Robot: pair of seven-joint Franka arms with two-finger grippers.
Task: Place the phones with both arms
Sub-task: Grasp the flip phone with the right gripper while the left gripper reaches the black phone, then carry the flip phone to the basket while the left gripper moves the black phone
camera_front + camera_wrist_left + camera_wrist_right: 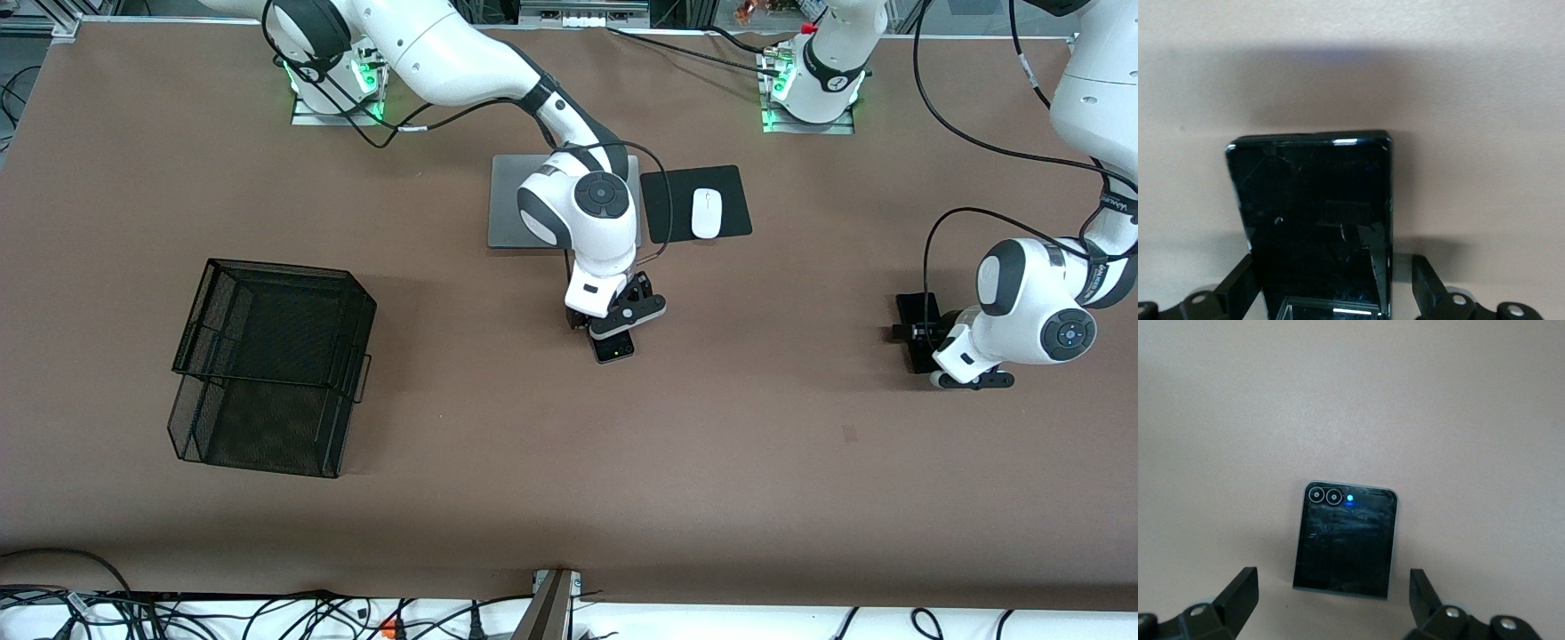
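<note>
Straddling each phone's edges, the left tool (1335,300) and right tool (1331,600) gape open.

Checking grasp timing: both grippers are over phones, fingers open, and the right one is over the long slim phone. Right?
Not quite. The right wrist view shows the right gripper over the small squarish black phone; the long phone is under the left gripper. Both are open.

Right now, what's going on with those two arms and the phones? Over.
Left gripper open, straddling long black phone. Right gripper open over small squarish black phone. Neither lifted. Nothing in the way.
</note>
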